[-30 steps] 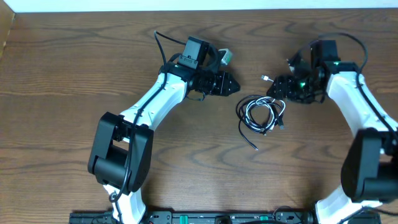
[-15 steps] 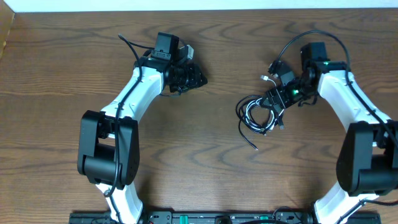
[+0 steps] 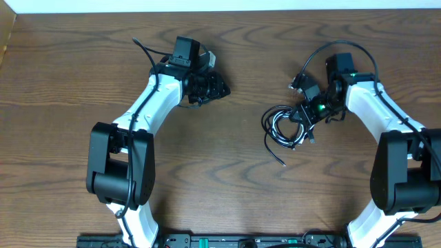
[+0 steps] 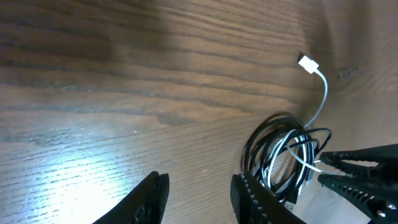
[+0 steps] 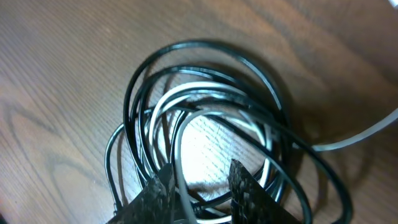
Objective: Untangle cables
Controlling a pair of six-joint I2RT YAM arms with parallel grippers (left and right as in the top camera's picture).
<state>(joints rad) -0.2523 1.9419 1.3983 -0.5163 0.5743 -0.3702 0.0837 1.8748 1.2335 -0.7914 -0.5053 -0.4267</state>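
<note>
The cables lie as one tangled coil of black and white cord [image 3: 286,127] right of the table's centre. A white plug end [image 3: 292,86] trails toward the back and a black end [image 3: 282,163] toward the front. My right gripper [image 3: 302,116] is down on the coil's right edge. In the right wrist view its fingers [image 5: 199,186] stand a narrow gap apart, with a white strand [image 5: 180,149] running along the left finger and black loops [image 5: 205,46] around them. My left gripper [image 3: 222,88] hovers open and empty, well left of the coil [image 4: 280,155].
A wooden table top [image 3: 220,179] carries everything. A light wall strip [image 3: 220,5] runs along the back edge. Thick black arm wires [image 3: 141,48] loop above the right wrist [image 3: 344,45] and behind the left wrist. The right gripper's fingertips [image 4: 354,171] show in the left wrist view.
My left arm drew back to the left, away from the coil, then stayed still. My right gripper shifted down onto the coil's right edge and its jaws narrowed.
</note>
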